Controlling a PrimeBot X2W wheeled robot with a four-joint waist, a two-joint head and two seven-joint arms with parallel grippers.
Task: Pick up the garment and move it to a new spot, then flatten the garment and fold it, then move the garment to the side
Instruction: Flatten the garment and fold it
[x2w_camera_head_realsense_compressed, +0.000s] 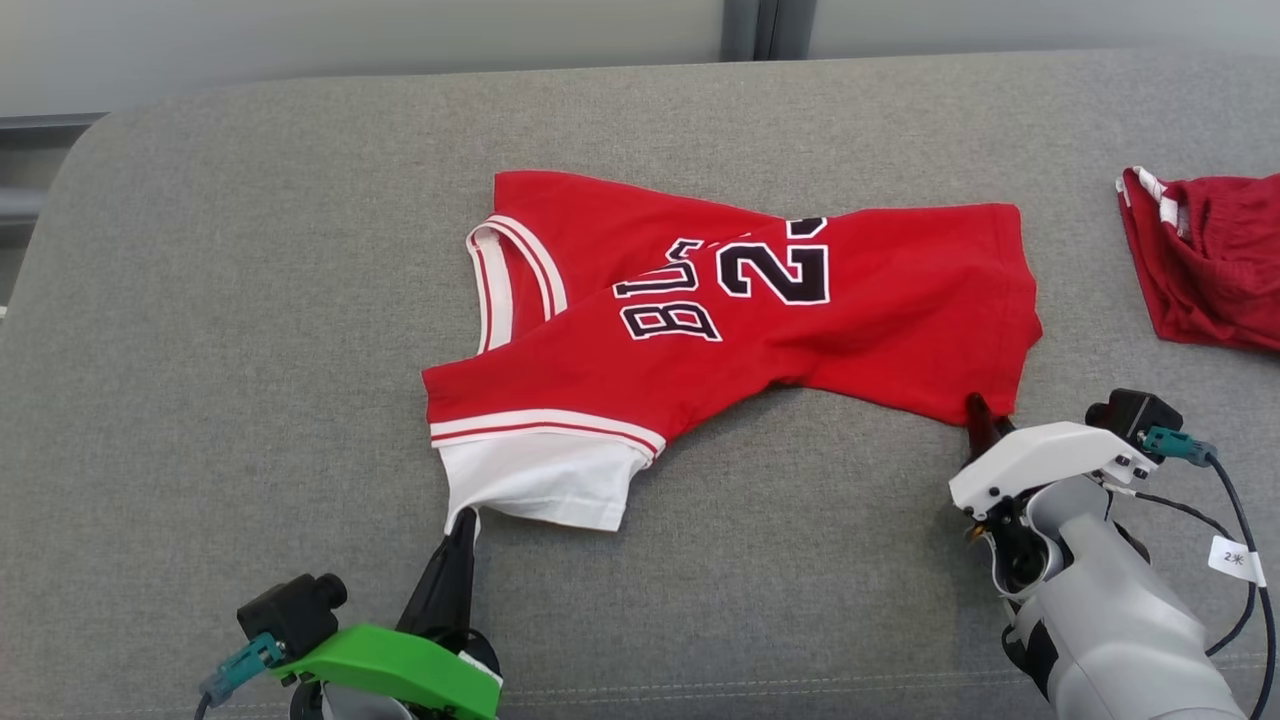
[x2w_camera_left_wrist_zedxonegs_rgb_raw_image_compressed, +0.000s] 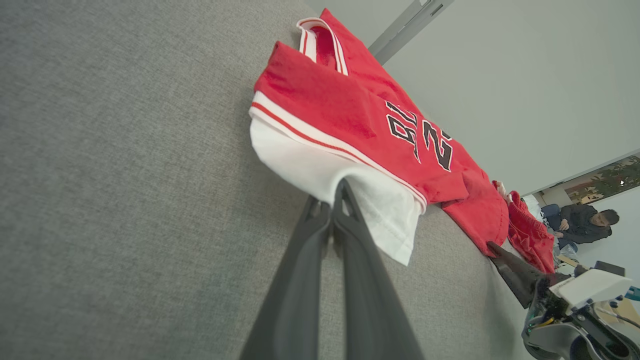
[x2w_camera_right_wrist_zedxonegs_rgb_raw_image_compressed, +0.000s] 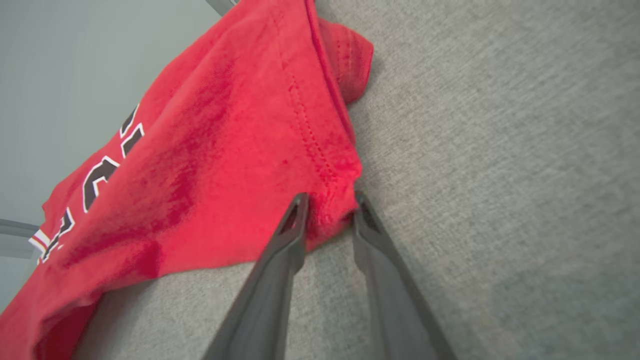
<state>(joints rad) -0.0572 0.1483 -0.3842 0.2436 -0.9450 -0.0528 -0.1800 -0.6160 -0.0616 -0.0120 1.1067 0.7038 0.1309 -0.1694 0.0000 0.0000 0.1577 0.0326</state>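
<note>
Left gripper (x2w_camera_head_realsense_compressed: 465, 520), head view: clamps shut on the white sleeve corner of a red cotton garment (x2w_camera_head_realsense_compressed: 800, 330) with black numerals, spread crumpled across the middle of a grey woven cushion (x2w_camera_head_realsense_compressed: 200, 350). Right gripper (x2w_camera_head_realsense_compressed: 978, 410): meets the red hem corner nearest the robot's right. Second red cloth heap (x2w_camera_head_realsense_compressed: 1210, 270): lies well apart at the cushion's right edge.

Left wrist view: shows both dark fingers (x2w_camera_left_wrist_zedxonegs_rgb_raw_image_compressed: 365, 280) pressed together, white sleeve fabric at their tips.

Right wrist view: shows jaws apart, straddling the stitched hem corner, cloth bunched between the fingers (x2w_camera_right_wrist_zedxonegs_rgb_raw_image_compressed: 285, 250).
</note>
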